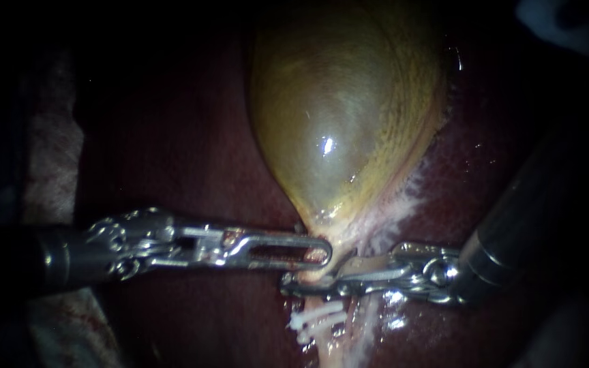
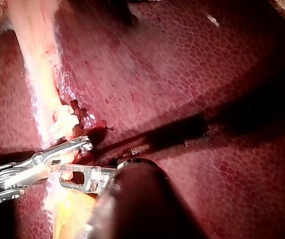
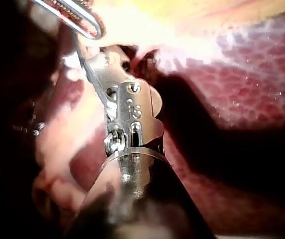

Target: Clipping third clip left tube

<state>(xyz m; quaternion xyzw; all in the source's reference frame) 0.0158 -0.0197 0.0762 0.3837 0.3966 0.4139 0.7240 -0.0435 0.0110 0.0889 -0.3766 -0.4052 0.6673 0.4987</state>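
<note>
The endoscope view's upper edge cuts off the gallbladder (image 1: 339,123), its lower edge the tube (image 1: 332,349).

We find the light pooled at the centre, fading to black at every edge; the dark red liver (image 1: 172,157) fills the ground; pale red-flecked material (image 1: 52,157) runs from 9 to 7 o'clock; a pale blur (image 1: 553,24) sits at 1 o'clock.

- the left instrument (image 1: 322,253) is showing a dark round shaft running into a bright silver wrist of stacked links and round pins
- its far end is looking long, flat and slotted, steel with reddish smears
- the right instrument (image 1: 294,283) is showing a dark shaft with a pale ring at the collar
- its silver wrist is carrying pins, oblong slots and small stamped marks
</note>
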